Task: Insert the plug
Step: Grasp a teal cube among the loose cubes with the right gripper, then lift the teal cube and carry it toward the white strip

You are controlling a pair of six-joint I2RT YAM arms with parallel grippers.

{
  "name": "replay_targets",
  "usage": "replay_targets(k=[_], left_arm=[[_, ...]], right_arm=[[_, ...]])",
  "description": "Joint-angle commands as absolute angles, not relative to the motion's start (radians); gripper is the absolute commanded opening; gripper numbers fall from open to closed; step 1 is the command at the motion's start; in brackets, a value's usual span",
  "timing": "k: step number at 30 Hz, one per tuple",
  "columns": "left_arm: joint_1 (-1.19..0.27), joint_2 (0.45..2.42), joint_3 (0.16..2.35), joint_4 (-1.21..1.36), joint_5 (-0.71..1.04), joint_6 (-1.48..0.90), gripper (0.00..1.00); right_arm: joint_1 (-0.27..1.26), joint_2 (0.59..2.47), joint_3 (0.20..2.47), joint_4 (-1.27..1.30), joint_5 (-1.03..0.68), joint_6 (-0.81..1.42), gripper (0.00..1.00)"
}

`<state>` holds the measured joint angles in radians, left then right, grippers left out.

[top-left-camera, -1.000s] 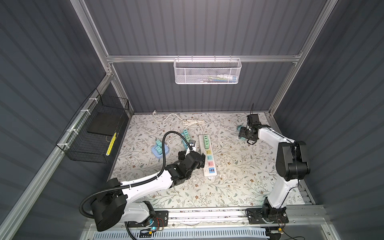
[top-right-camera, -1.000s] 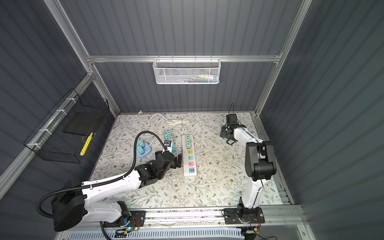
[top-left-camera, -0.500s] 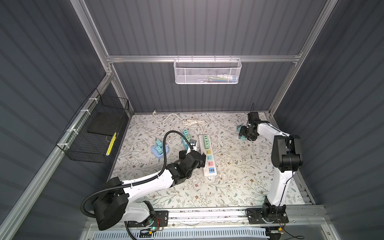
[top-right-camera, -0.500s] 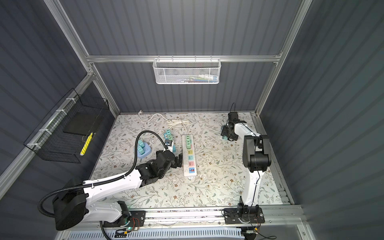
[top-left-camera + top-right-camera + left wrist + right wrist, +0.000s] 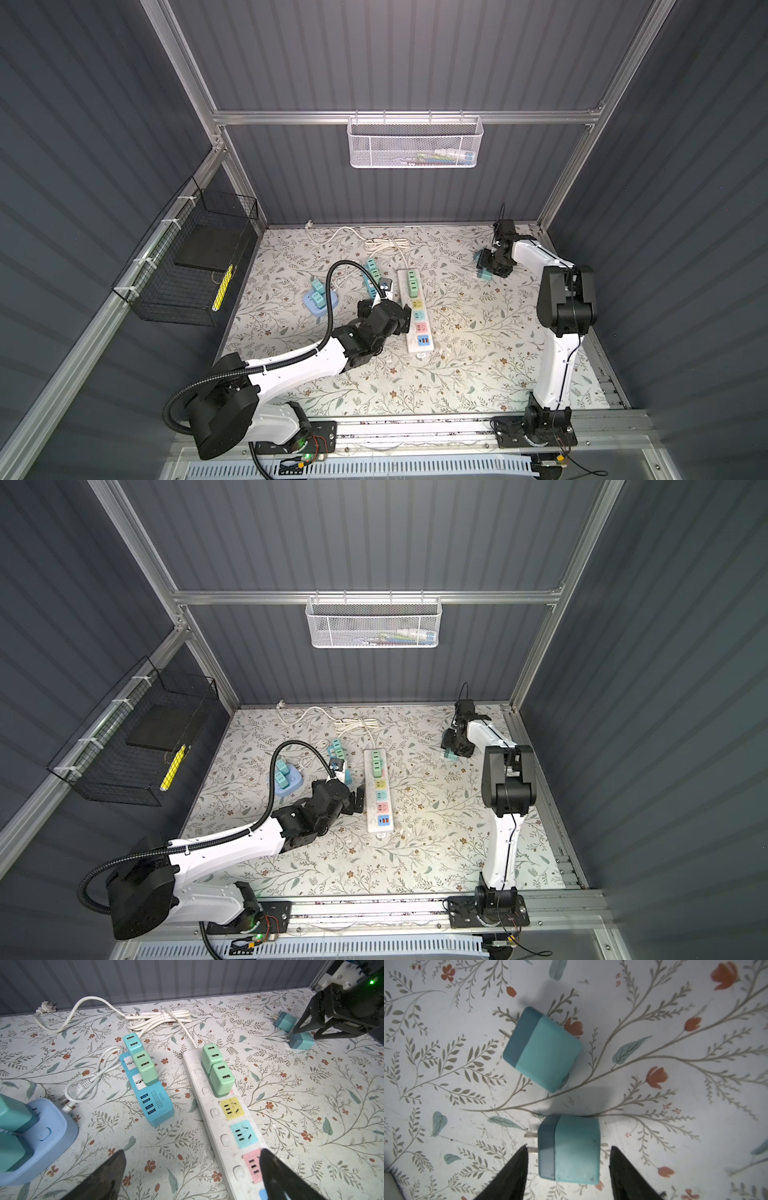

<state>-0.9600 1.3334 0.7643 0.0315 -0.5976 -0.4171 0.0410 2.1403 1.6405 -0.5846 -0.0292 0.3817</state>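
- Right gripper (image 5: pixel 569 1147) hangs low over the nearer teal plug (image 5: pixel 577 1159), jaws apart. One finger (image 5: pixel 512 1172) stands on each side, and neither appears to touch it.
- That plug lies flat on the floral tabletop (image 5: pixel 478 332) near its far right corner, with a second teal plug (image 5: pixel 544 1049) just beside it but apart.
- The step in hand is likely the grasp. The prongs point straight at one finger, so squeezing along this line would probably press on metal and skew the body.
- A better grip would turn the wrist so the pads meet the flat plastic sides, centred, leaving the prongs free.
- Left gripper (image 5: pixel 192 1150) stands wide open and empty at the white power strip (image 5: pixel 207 1091) in the middle of the tabletop, one finger over the pink socket (image 5: pixel 252 1164).
- The yellow socket (image 5: pixel 231 1108) looks free, and the left arm could steady the strip during insertion.
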Motion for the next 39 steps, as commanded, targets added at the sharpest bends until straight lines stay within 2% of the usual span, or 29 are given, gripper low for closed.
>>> replay_targets(k=[1, 9, 14, 18, 23, 30, 39], left_arm=[[-0.953, 1.318, 0.768, 0.041, -0.595, -0.394, 1.0], [-0.948, 1.303, 0.758, 0.041, -0.597, -0.394, 1.0], [-0.948, 1.292, 0.749, 0.041, -0.601, -0.396, 1.0], [-0.947, 1.286, 0.745, 0.04, -0.604, -0.393, 1.0], [-0.946, 1.289, 0.753, 0.044, -0.603, -0.388, 1.0], [-0.944, 1.296, 0.791, 0.017, -0.584, -0.371, 1.0], [-0.943, 1.334, 0.865, -0.074, -0.563, -0.448, 1.0]], right_arm=[[0.039, 2.158, 1.652, -0.623, -0.042, 0.378, 0.61], [0.04, 2.174, 1.663, -0.644, -0.052, 0.381, 0.58], [0.041, 2.17, 1.66, -0.649, -0.049, 0.379, 0.52], [0.055, 2.126, 1.626, -0.629, -0.027, 0.369, 0.47], [0.096, 2.034, 1.549, -0.604, -0.004, 0.359, 0.46], [0.307, 1.834, 1.312, -0.575, 0.134, 0.377, 0.46], [0.573, 1.535, 0.89, -0.433, 0.044, 0.478, 0.47]])
